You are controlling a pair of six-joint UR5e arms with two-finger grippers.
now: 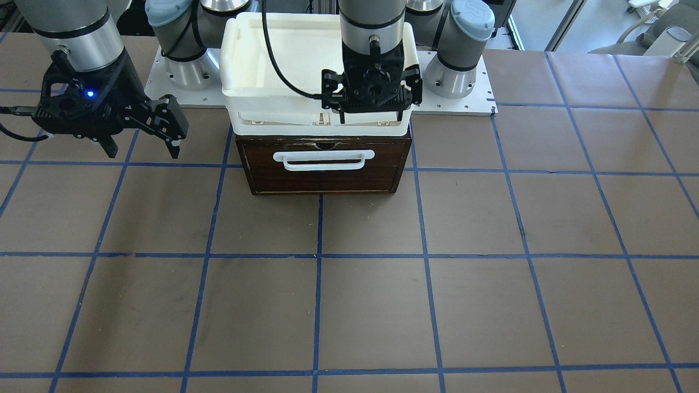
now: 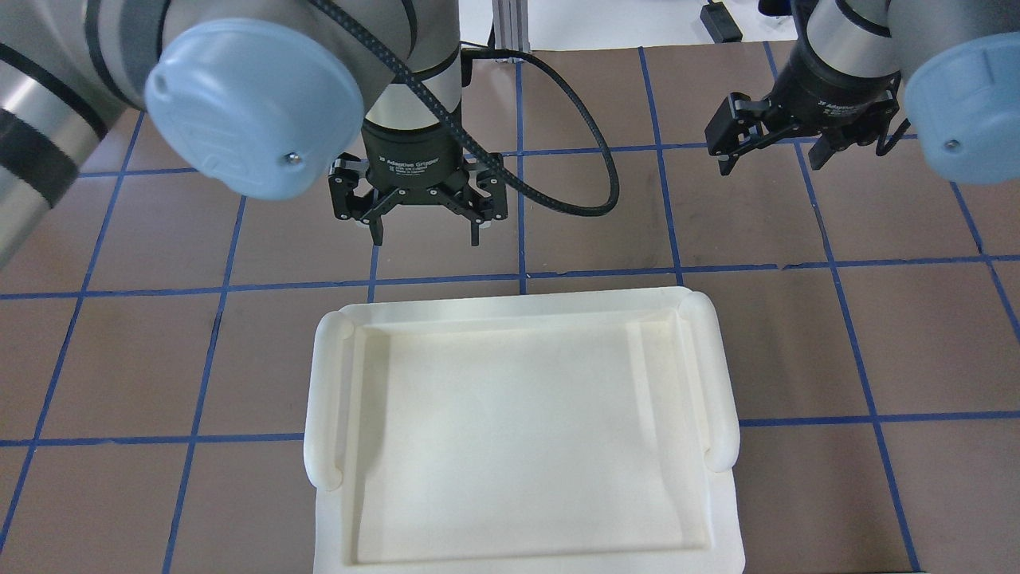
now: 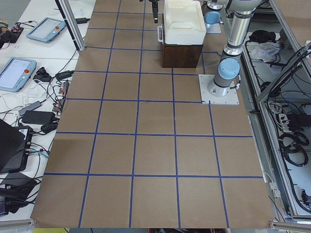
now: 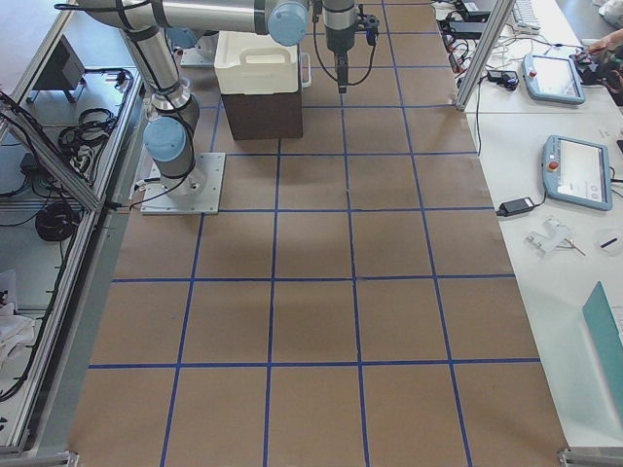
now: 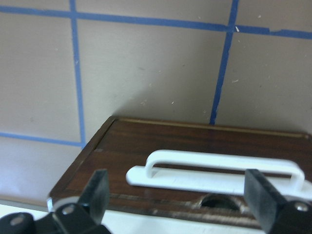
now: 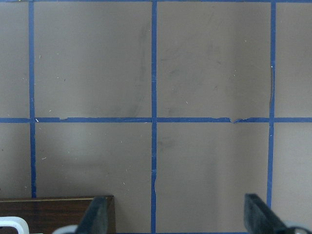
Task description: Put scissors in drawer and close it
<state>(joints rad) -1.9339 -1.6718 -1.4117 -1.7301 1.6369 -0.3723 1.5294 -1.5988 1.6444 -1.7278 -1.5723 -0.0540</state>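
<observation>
The drawer (image 1: 322, 177) has a dark brown front and a white bar handle (image 1: 325, 159). Its front sits flush with its wooden case, so it looks shut. The scissors show in no view. My left gripper (image 1: 371, 117) is open and empty, hanging just above the drawer front. In the left wrist view its fingers (image 5: 97, 187) straddle the handle (image 5: 214, 168) from above without touching it. My right gripper (image 1: 143, 148) is open and empty, over bare table beside the drawer; the right wrist view shows only the drawer's corner (image 6: 53, 207).
A white plastic bin (image 2: 518, 430) sits on top of the drawer case and is empty inside. The brown table with blue tape lines (image 1: 349, 305) stretches out in front of the drawer. Both arm bases (image 1: 458, 71) stand behind the bin.
</observation>
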